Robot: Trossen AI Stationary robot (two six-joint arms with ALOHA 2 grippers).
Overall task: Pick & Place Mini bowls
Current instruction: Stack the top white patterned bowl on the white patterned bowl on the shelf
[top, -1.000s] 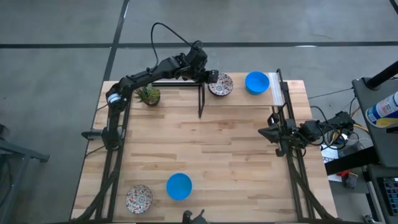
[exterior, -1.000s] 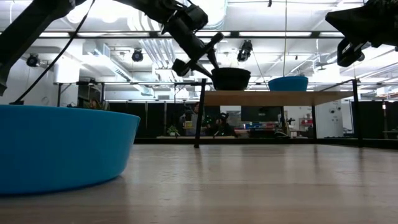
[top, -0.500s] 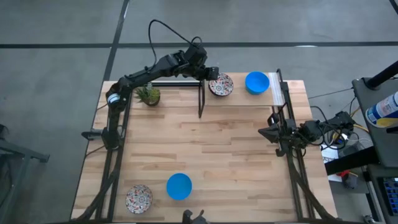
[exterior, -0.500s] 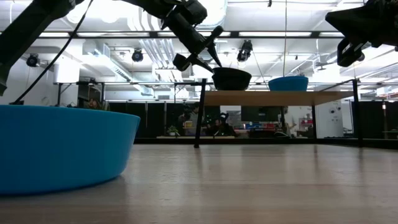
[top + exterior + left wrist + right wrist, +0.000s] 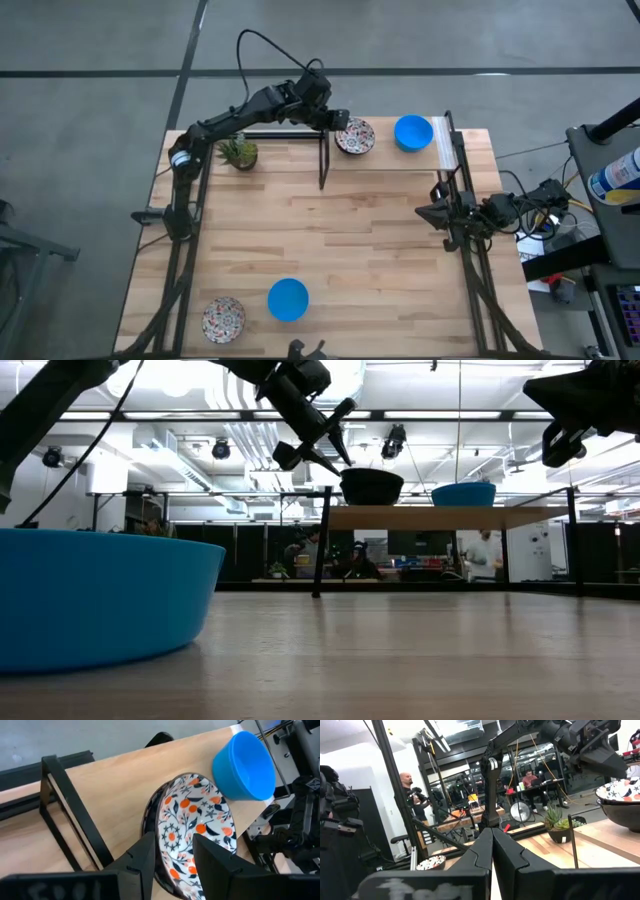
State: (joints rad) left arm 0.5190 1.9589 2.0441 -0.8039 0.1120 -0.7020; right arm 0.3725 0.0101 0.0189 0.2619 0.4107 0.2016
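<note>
A floral bowl [image 5: 355,137] [image 5: 195,820] and a blue bowl [image 5: 413,132] [image 5: 245,765] sit side by side on the raised wooden shelf [image 5: 450,517] at the table's far edge. My left gripper [image 5: 338,120] [image 5: 174,840] is open just above the floral bowl's left rim, one finger outside it and one over its inside. In the low view its fingertips [image 5: 338,458] end slightly above the bowl [image 5: 371,486]. Another blue bowl [image 5: 288,299] and another floral bowl [image 5: 223,319] rest on the table near its near edge. My right gripper [image 5: 425,212] [image 5: 492,837] is shut at the table's right side.
A small potted plant [image 5: 239,153] stands at the far left by the shelf. The shelf's dark leg [image 5: 323,160] comes down mid-table. The wide middle of the wooden table [image 5: 330,230] lies between the shelf and the near bowls. People show in the room behind.
My left gripper has risen a little from the floral bowl's rim and drawn back slightly toward the table's left. The floral bowl has stayed in place on the shelf.
</note>
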